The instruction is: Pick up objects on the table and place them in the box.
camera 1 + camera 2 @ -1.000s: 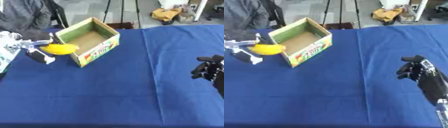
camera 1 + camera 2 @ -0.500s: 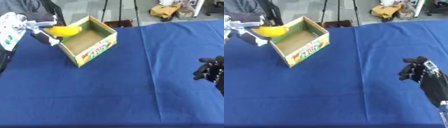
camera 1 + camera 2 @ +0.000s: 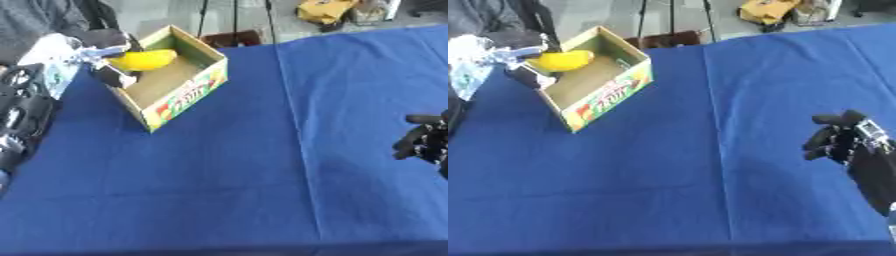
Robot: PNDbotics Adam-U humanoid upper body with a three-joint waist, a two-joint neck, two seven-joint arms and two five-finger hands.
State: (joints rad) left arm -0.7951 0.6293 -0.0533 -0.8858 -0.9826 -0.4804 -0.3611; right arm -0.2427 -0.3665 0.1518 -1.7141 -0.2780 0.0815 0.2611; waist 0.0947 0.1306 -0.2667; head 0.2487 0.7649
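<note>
A yellow, banana-like object (image 3: 143, 59) hangs over the open cardboard box (image 3: 188, 95), above its far left part. My left hand (image 3: 99, 63) is shut on it, thumb and fingers pinching its left end at the box's left wall. The box has a printed fruit label on its front side and shows a bare brown floor inside. My right hand (image 3: 843, 141) hovers at the right edge over the blue cloth, fingers curled, holding nothing.
The blue cloth-covered table (image 3: 262, 165) fills the view. Beyond its far edge are tripod legs (image 3: 234, 17), a yellow item on the floor (image 3: 325, 10) and a seated person at the top left (image 3: 35, 20).
My left hand has carried the yellow object from the left of the box to above the box's inside. The camera has also shifted. My right hand has stayed put.
</note>
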